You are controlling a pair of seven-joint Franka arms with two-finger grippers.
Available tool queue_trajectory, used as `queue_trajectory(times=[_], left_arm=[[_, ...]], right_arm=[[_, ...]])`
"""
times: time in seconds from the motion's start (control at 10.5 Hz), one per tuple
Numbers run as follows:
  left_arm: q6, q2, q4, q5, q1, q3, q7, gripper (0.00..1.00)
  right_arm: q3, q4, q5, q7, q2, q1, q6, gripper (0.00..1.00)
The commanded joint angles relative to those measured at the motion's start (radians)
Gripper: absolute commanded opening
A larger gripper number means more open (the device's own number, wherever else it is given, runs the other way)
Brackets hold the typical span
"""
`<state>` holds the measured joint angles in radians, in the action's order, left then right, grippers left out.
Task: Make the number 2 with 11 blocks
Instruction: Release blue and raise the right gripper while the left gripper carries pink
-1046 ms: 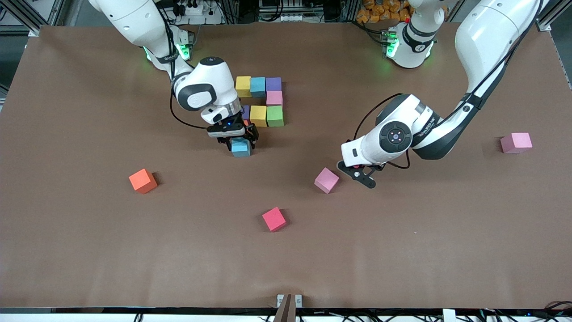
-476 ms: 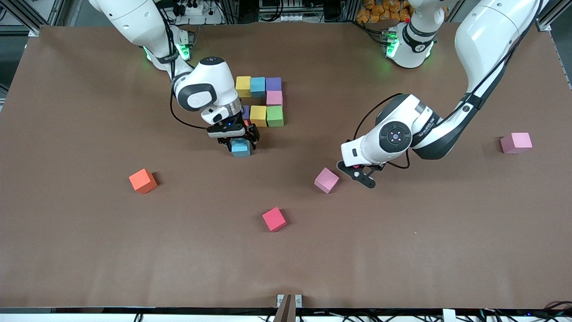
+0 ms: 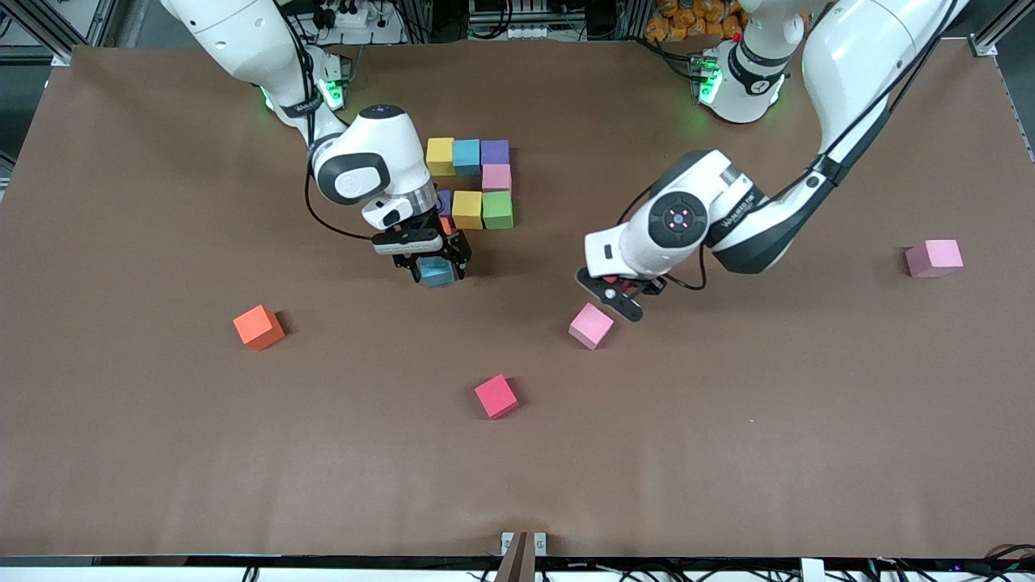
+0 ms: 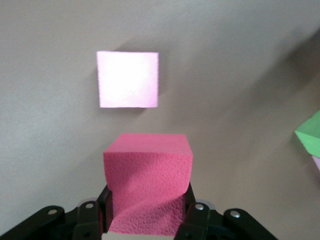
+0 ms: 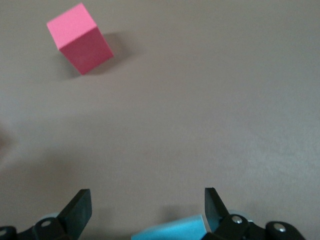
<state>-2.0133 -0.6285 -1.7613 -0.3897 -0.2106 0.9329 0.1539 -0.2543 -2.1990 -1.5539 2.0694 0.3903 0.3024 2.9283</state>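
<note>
**Front view: bottom row of the 2 just begun**

Shows the right claw (image 3: 437,269) released, fingers spread either side of a light blue foam cube (image 3: 437,277) that sits on the brown bench (image 3: 162,453). Puts that cube at the corner of the unfinished multicoloured number 2 (image 3: 477,182) nearest the front camera, toward the right arm's end. Shows the left claw (image 4: 147,222) clenched on a deep pink foam cube (image 4: 147,180), up over a pale pink foam cube (image 4: 128,79) lying loose near the middle of the bench.

For the step in hand, judged as seating the deep pink cube next in the bottom row:
- Lift the right claw straight up first, so as not to drag the light blue cube out of line.
- Hold the left claw back until that space is free.
- Turn the held cube square to the row, then lower it just beside the light blue cube, on the side toward the left arm's end, faces flush.
- Let go only once it rests flat; expect the squeezed foam to spring back a little.

Reads upright from the front camera. Has its top row, a yellow foam cube (image 3: 440,155) to a purple foam cube (image 3: 495,151), farthest from that camera. Runs its long axis from the robots' bases toward that camera. Lacks two cubes in the bottom row, by this count.
</note>
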Motion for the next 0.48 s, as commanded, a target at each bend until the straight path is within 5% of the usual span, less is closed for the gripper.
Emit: queue_trajectory(times=[0.0, 0.38], left_arm=[[0.001, 0.015, 0.011, 0.025, 0.010, -0.002, -0.077, 0.00], [0.001, 0.009, 0.032, 0.034, 0.031, 0.021, -0.189, 0.00]], right_arm=[[-0.008, 0.016, -0.034, -0.017, -0.018, -0.046, 0.006, 1.00], [0.047, 0.056, -0.029, -0.040, -0.013, -0.075, 0.029, 1.00]])
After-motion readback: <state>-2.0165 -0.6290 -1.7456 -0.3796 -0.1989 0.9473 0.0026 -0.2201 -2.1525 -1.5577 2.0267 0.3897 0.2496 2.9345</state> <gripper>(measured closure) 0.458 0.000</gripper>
